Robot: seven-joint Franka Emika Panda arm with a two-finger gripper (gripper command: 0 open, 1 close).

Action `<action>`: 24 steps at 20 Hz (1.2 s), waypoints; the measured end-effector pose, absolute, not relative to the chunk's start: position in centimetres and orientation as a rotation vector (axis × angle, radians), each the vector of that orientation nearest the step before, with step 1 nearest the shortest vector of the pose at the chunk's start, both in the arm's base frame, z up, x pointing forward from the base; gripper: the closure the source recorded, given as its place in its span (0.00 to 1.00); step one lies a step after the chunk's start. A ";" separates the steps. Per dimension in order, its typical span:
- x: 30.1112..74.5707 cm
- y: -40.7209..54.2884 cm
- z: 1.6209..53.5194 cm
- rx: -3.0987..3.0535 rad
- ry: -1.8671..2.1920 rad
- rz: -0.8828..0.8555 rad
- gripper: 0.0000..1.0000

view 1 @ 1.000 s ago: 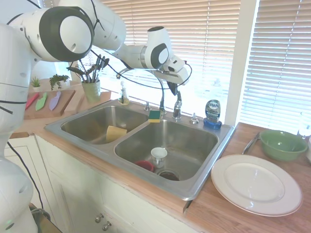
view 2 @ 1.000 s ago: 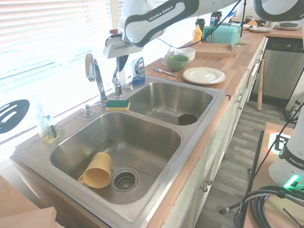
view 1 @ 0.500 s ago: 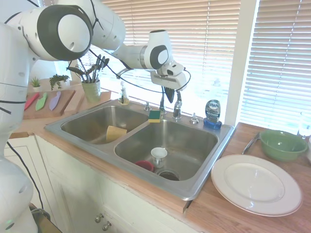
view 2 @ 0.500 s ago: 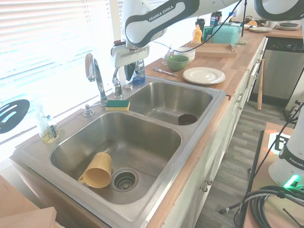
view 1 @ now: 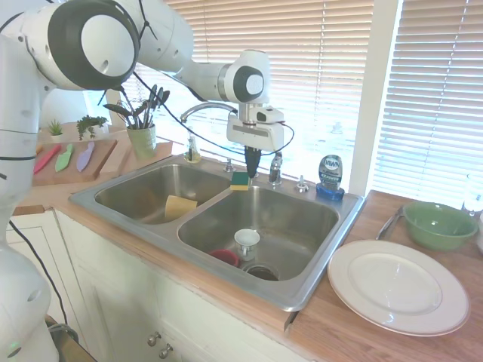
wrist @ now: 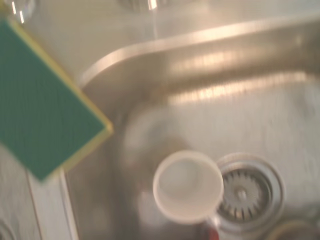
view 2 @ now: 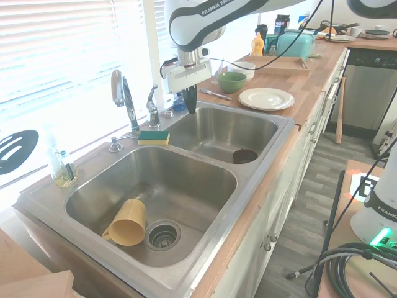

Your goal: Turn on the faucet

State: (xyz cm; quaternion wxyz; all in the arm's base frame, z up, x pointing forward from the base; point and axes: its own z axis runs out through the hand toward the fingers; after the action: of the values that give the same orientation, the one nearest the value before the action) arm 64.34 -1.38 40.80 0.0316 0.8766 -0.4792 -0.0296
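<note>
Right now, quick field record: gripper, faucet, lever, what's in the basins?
gripper: pointing down over the back rim of the sink, fingers together, holding nothing
faucet: spout arched, no water visible
lever handle: free, gripper beside it, not touching
sponge: on the rim by the faucet base
basin under gripper: white cup, red item beside it
other basin: yellow mug on its side

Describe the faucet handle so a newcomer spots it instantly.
Start at the double sink under the window and go to its back rim. Behind the divider rises the arched faucet. The handle is the short upright chrome lever beside it, taller than the low knob and plain metal, unlike the blue soap bottle.
</note>
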 end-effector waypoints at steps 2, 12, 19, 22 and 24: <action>63.2 -1.4 41.2 2.698 -1.475 -0.103 1.00; 57.2 -1.2 41.2 2.700 -1.449 -0.119 1.00; 52.6 -1.4 41.8 2.714 -1.452 -0.098 0.00; 52.2 -1.2 41.9 2.718 -1.448 -0.094 0.00; 52.1 -1.1 41.9 2.721 -1.446 -0.091 0.00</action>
State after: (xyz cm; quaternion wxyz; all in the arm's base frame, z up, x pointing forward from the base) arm 52.15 -1.08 41.94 0.0295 0.8822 -0.4690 -0.0296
